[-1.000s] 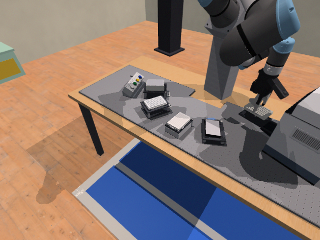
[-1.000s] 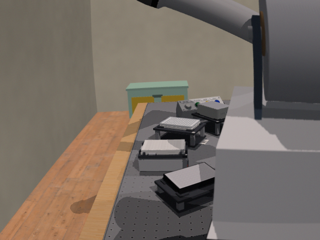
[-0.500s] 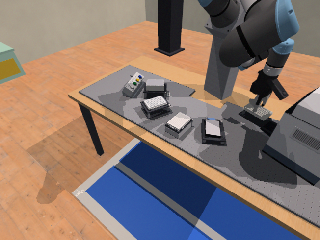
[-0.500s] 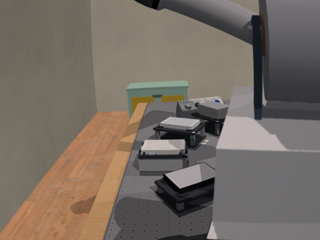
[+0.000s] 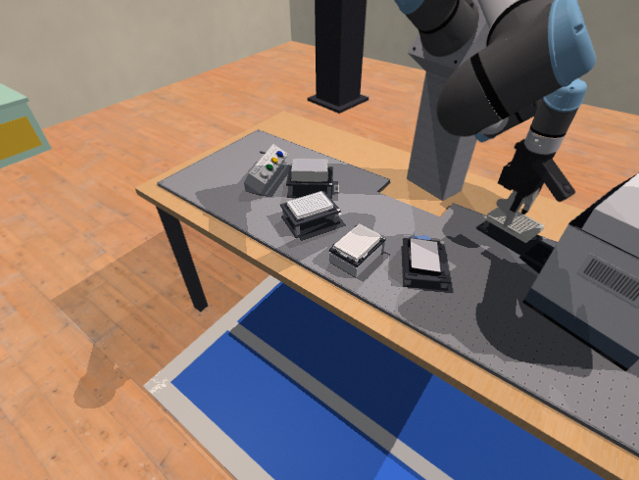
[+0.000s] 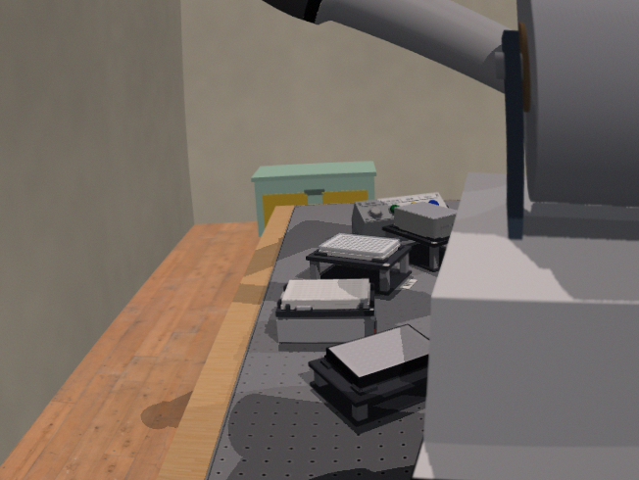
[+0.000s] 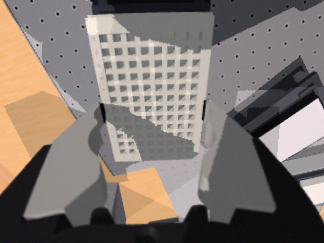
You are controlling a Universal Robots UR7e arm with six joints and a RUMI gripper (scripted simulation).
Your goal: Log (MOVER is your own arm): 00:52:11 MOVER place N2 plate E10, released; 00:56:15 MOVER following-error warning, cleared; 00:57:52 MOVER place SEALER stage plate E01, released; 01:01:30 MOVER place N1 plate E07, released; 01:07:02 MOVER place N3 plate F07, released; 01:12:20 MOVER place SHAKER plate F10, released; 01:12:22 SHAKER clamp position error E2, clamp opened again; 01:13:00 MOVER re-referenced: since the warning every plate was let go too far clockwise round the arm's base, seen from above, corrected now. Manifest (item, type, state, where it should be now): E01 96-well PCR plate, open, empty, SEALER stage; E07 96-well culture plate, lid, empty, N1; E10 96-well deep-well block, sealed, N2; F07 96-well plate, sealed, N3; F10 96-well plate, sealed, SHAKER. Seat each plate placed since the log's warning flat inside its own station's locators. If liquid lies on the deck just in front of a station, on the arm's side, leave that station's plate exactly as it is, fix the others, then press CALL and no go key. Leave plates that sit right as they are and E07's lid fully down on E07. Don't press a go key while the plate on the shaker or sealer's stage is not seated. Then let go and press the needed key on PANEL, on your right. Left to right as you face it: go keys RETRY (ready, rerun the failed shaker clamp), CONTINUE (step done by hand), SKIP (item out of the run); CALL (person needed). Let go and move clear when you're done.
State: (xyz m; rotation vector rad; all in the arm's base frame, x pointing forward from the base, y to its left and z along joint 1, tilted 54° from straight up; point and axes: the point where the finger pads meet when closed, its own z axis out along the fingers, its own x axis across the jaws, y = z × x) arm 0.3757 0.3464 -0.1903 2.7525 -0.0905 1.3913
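Observation:
My gripper [image 5: 517, 207] is shut on the open white PCR plate [image 5: 516, 224], with one finger on each long side. It holds the plate over the black sealer stage [image 5: 500, 234]; I cannot tell whether the plate touches the stage. In the wrist view the plate [image 7: 150, 89] runs straight away from the gripper [image 7: 153, 116], with the deck and the table edge below it. The row to the left holds a sealed plate [image 5: 424, 256] on a black nest, a white plate [image 5: 357, 242] on the grey shaker, a welled plate [image 5: 310, 205] on a raised nest, and a grey deep-well block [image 5: 309, 168].
The sealer's large grey housing [image 5: 594, 267] stands close on the right and hides my gripper in the exterior view. The key panel [image 5: 266, 169] sits at the far left end of the deck. A small blue patch [image 5: 420, 237] shows at the sealed plate's nest, on the arm's side.

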